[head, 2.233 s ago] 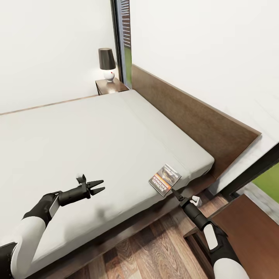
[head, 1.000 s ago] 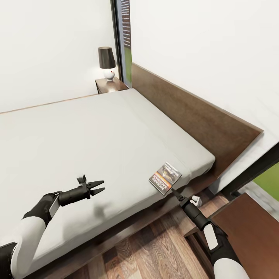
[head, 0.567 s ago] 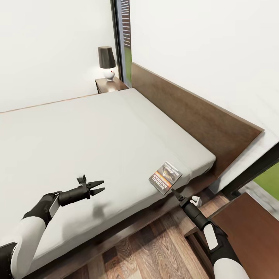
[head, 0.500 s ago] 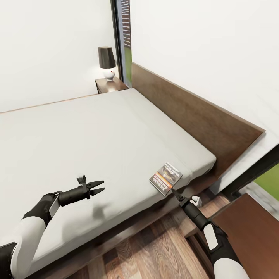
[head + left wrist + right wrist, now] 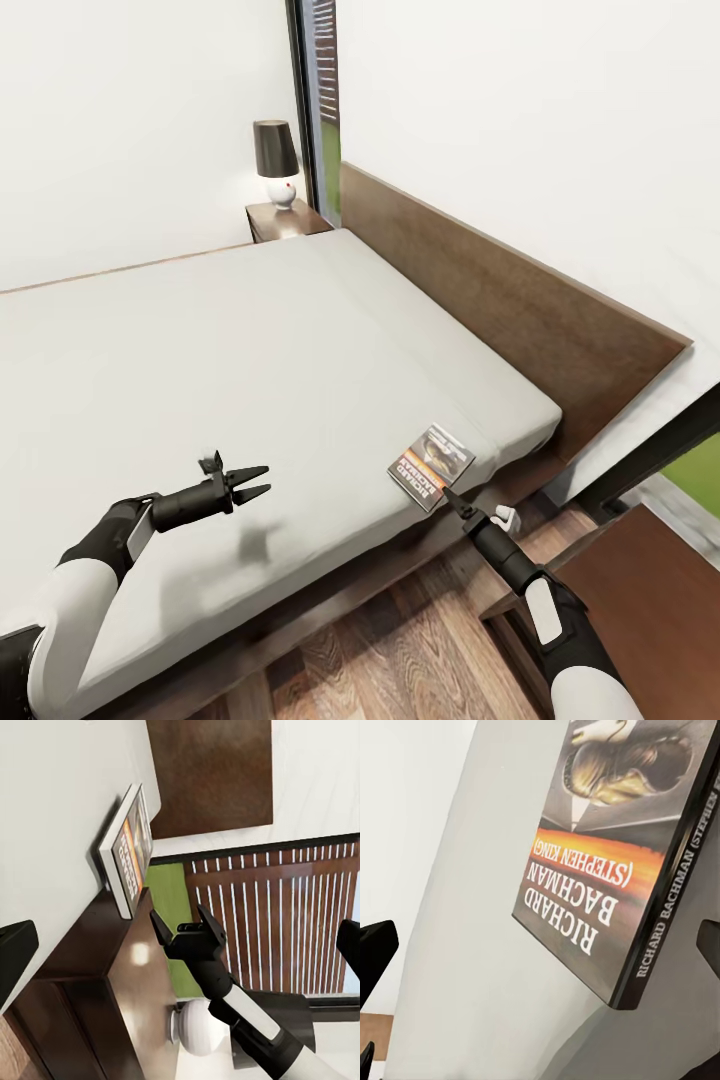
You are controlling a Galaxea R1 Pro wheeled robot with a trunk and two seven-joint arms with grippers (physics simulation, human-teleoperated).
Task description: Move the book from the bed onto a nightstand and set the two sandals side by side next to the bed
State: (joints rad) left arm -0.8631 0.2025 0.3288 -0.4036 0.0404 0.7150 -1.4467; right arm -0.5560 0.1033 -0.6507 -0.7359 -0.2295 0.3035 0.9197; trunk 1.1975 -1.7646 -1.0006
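Our right tool (image 5: 449,495) sits at the book's near corner, fingers spread.

From the right wrist we see the book (image 5: 619,855) close ahead with our dark fingertips (image 5: 375,949) wide apart at either edge, gripping nothing. The book (image 5: 431,466) lies flat at the bed's (image 5: 250,380) near corner by the headboard; a nightstand (image 5: 640,590) stands just beside our right arm. Our left tool (image 5: 252,481) hovers over the mattress, well apart, jaws parted and empty.
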